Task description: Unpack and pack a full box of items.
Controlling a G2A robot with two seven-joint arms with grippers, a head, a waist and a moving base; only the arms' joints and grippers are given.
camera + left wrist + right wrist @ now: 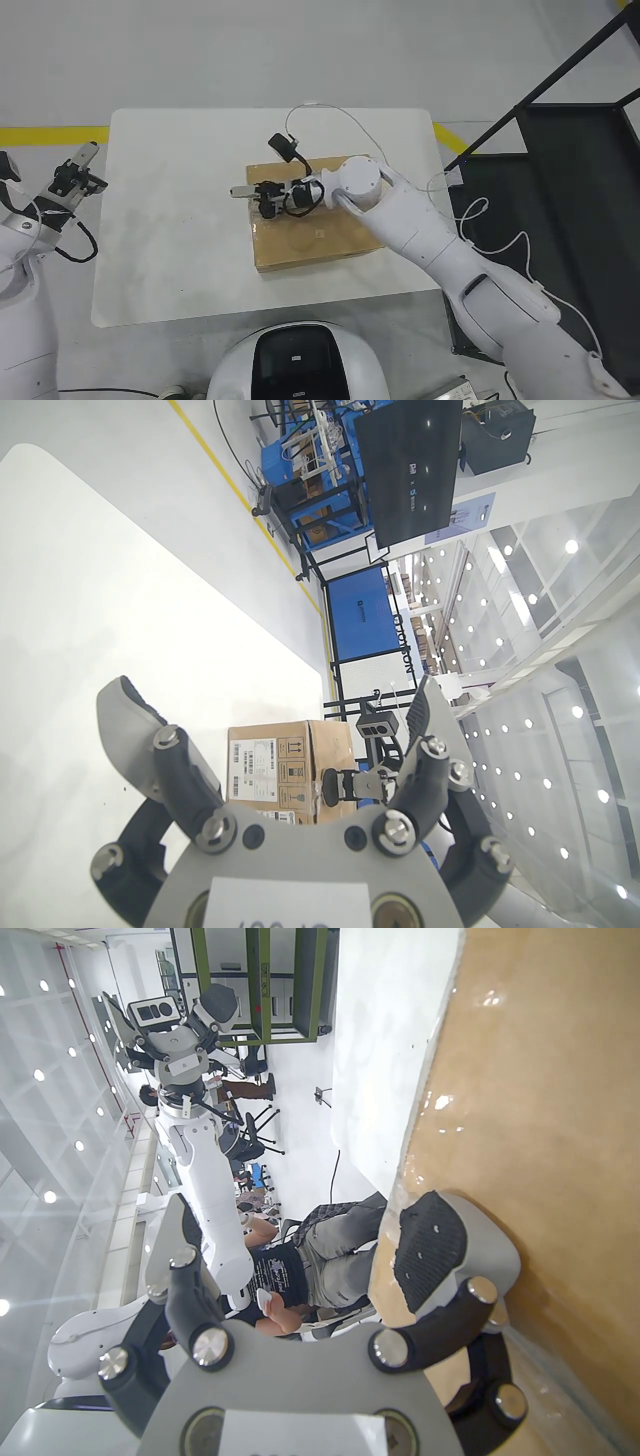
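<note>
My right gripper (305, 1233) is spread wide at the box's (310, 240) left end, with one pad on the glossy top. I judge it could slip or skid the closed box. My left gripper (275, 700), also spread, hangs well apart at the table (170, 230) edge. The box lies mid-table, long axis left-right, slightly skewed.

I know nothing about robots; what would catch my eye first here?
A closed brown cardboard box sits in the middle of the white table. The right tool hangs open at its left edge, one finger over the top. The left tool, also open, is just off the table's left side.
</note>
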